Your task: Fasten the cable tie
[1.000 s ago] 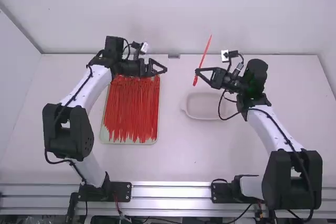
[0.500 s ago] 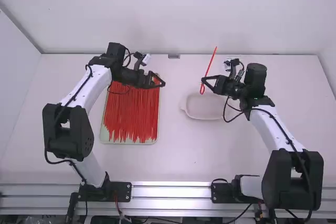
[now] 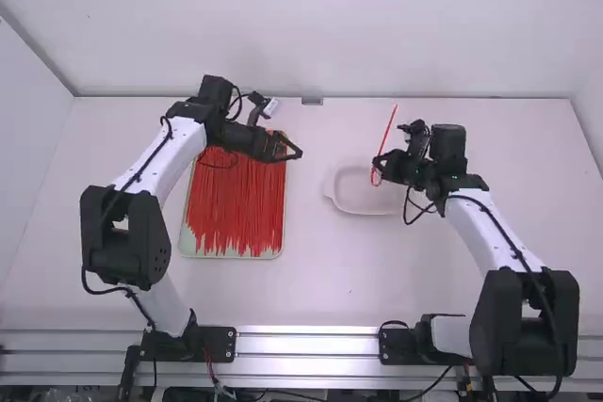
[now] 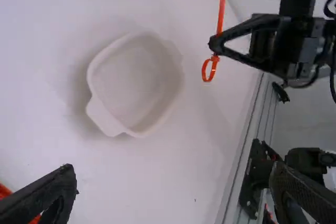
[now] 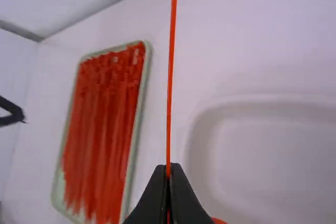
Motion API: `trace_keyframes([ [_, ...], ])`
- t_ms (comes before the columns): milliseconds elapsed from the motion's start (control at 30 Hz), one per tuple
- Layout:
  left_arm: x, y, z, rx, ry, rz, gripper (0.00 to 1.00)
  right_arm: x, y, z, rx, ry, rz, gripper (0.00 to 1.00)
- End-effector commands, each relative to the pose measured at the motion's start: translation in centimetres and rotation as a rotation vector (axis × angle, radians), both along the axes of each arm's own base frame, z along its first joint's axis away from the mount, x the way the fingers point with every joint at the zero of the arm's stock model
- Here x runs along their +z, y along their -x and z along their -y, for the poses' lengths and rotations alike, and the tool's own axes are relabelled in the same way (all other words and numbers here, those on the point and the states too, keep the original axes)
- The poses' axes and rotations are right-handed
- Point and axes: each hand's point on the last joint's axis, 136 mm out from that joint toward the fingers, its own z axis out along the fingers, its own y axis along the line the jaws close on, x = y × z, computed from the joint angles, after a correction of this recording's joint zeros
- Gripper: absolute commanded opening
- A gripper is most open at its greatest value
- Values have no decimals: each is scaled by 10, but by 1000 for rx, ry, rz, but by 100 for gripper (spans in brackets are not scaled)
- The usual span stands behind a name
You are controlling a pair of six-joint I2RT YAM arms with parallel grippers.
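Cable tie (image 3: 385,141), looped, pinched in R gripper (image 3: 379,169) near bowl (image 3: 350,206); L gripper (image 3: 290,149) spread.

So the cable tie (image 3: 385,141) pinched in the right gripper (image 3: 380,167) is a bright orange-red, one flat colour from the strap above the fingertips down to the little loop just below them. Both grippers are plain matte black, the left gripper (image 3: 290,151) included. The dish (image 3: 350,202) under the right fingers is off-white, barely a shade off the white table (image 3: 377,261). The pile of ties (image 3: 236,200) below the left fingers is the same orange-red and reads as fine stripes. Their tray (image 3: 184,237) has a pale greenish-cream rim. The left arm (image 3: 151,165) and right arm (image 3: 490,233) are white with black joints.
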Motion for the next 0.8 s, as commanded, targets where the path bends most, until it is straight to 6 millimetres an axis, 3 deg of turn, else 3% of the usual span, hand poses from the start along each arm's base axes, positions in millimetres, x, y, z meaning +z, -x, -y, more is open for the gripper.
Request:
trace_keyframes([
  [0,-4,1,0,14,-9,-29,97,2,-9,8,-57,120,38,0],
  [267,-5,1,0,14,-10,-31,97,-32,-14,6,-117,284,4,0],
  [533,-6,2,0,7,-12,-26,98,-82,-22,2,-99,304,-79,0],
  [767,-6,2,0,7,-13,-25,98,-108,-23,-1,-85,310,-124,0],
])
